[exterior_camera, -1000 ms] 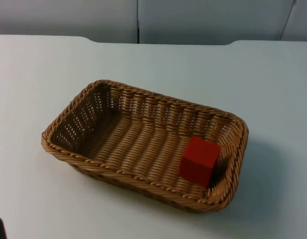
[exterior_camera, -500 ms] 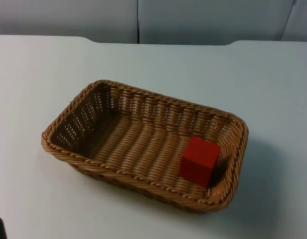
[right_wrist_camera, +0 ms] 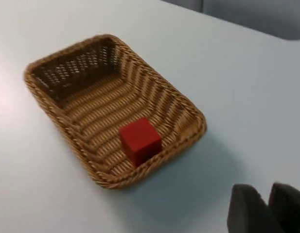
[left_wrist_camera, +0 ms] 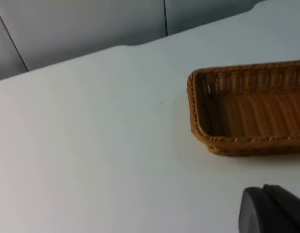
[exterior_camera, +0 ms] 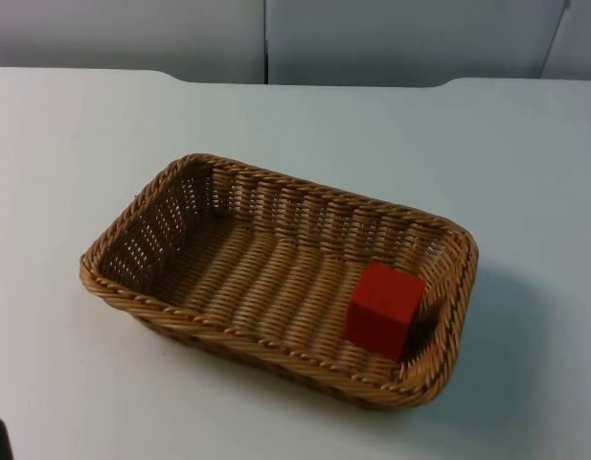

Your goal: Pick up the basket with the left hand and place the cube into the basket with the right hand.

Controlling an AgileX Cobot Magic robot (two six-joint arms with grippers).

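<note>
So, here is the rectangular woven wicker basket (exterior_camera: 276,278), tan-brown with a braided rim and ribbed, open-weave walls, sitting flat on the smooth white table top (exterior_camera: 75,144). Inside it sits the red cube (exterior_camera: 384,309), matte and sharp-edged, tucked into one corner of the basket floor and close against the short end wall. From the right wrist the same basket (right_wrist_camera: 111,107) lies well apart from the right gripper (right_wrist_camera: 266,206), whose two dark, rounded fingertips sit nearly together with nothing between them; the cube (right_wrist_camera: 140,141) rests on the basket's woven floor near the rim closest to that gripper. From the left wrist, one end of the basket (left_wrist_camera: 247,109) is seen side-on, its weave glowing amber, and the left gripper (left_wrist_camera: 273,211) hovers off the basket over bare table; its fingers are closed. Behind the basket runs the plain grey partition wall (exterior_camera: 391,38).
</note>
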